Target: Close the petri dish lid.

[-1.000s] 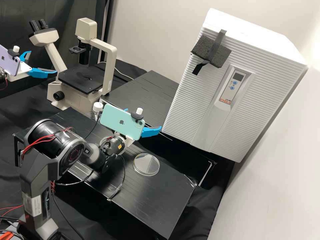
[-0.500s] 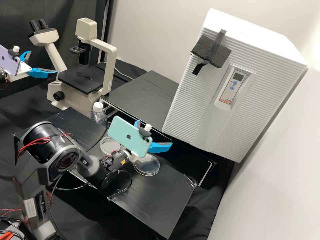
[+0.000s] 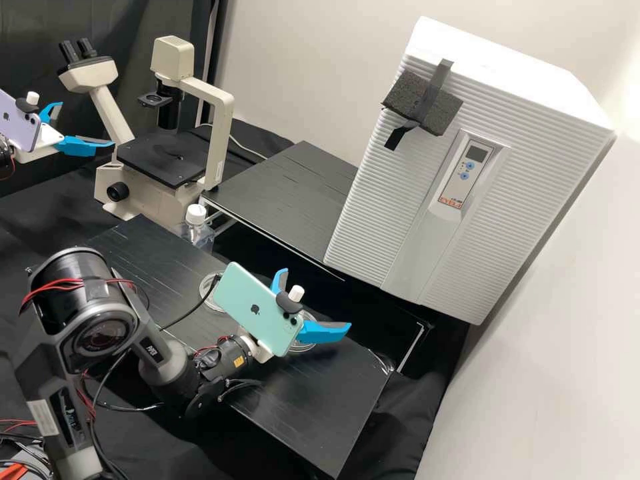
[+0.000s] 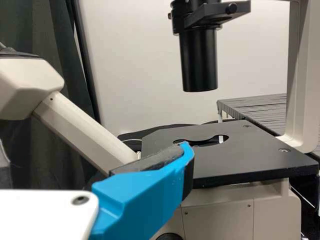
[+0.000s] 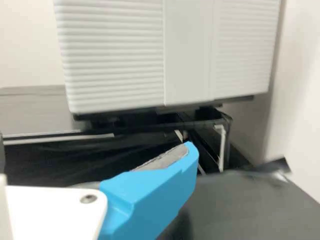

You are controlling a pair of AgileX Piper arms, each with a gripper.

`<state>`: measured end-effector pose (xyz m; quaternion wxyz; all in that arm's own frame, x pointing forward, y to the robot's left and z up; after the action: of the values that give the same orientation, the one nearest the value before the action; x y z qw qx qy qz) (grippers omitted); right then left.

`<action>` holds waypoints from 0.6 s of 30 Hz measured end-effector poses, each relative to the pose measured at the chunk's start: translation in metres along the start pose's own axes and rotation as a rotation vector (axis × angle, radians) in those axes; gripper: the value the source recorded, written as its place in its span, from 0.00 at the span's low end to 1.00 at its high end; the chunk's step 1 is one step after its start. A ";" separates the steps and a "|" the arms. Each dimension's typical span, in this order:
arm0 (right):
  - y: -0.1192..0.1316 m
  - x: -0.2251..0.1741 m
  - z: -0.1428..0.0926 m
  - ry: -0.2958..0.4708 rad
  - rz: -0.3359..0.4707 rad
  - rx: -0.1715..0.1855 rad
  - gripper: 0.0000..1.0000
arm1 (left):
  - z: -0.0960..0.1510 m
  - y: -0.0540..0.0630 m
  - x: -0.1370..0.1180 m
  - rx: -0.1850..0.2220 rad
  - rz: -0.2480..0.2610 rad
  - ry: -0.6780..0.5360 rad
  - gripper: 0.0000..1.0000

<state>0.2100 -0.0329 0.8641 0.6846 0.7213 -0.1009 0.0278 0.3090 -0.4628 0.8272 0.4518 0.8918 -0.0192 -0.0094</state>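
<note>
In the high view my right gripper [image 3: 319, 298] hangs open over the black bench, above a round clear petri dish [image 3: 301, 347] that it partly hides. A second round clear piece [image 3: 207, 287] lies on the bench behind the teal phone, partly covered; whether it is a lid or a dish I cannot tell. The left gripper [image 3: 88, 123] stands open at the far left, by the microscope. The left wrist view shows the left gripper [image 4: 95, 160] before the microscope stage. In the right wrist view the right gripper [image 5: 95, 155] faces the white incubator's lower front.
The microscope [image 3: 163, 157] and a white-capped bottle [image 3: 197, 230] stand behind the bench [image 3: 320, 407]. A large white incubator [image 3: 467, 173] rises at the right. A raised black shelf [image 3: 287, 193] lies beside it, with a dark gap before the bench.
My right gripper has moved to the right and down towards the front in the high view, uncovering the second clear piece and now partly covering the dish. The left arm has kept still.
</note>
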 end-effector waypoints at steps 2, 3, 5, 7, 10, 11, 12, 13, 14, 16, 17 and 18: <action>0.000 -0.006 0.001 -0.006 0.000 0.001 1.00 | 0.000 0.000 0.000 0.000 0.000 0.000 1.00; 0.000 -0.009 0.002 -0.009 -0.004 -0.002 1.00 | 0.000 0.000 0.000 0.000 0.000 0.000 1.00; 0.000 -0.014 0.003 -0.011 -0.008 -0.008 1.00 | 0.000 0.000 0.000 0.000 0.000 0.000 1.00; -0.001 -0.018 0.004 -0.016 -0.012 -0.012 1.00 | 0.000 0.000 0.000 0.000 0.000 0.000 1.00; -0.002 -0.022 0.005 -0.020 -0.022 -0.018 1.00 | 0.000 0.000 0.000 0.000 0.000 0.000 1.00; -0.002 -0.023 0.006 -0.025 -0.024 -0.016 1.00 | 0.000 0.000 0.000 0.000 0.000 0.000 1.00; -0.003 -0.024 0.006 -0.024 -0.028 -0.019 1.00 | 0.000 0.000 0.000 0.000 0.000 0.000 1.00; -0.003 -0.025 0.006 -0.023 -0.030 -0.020 1.00 | 0.000 0.000 0.000 0.000 0.000 0.000 1.00; -0.004 -0.026 0.006 -0.024 -0.034 -0.020 1.00 | 0.000 0.000 0.000 0.000 0.000 0.000 1.00; -0.005 -0.028 0.006 -0.025 -0.040 -0.020 1.00 | 0.000 0.000 0.000 0.000 0.000 0.000 1.00; -0.006 -0.029 0.006 -0.024 -0.039 -0.020 1.00 | 0.000 0.000 0.000 0.000 0.000 0.000 1.00; -0.006 -0.030 0.005 -0.024 -0.039 -0.021 1.00 | 0.000 0.000 0.000 0.000 0.000 0.000 1.00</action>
<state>0.1815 -0.0348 0.8531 0.6913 0.7163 -0.0953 0.0050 0.3090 -0.4628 0.8272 0.4518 0.8918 -0.0192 -0.0094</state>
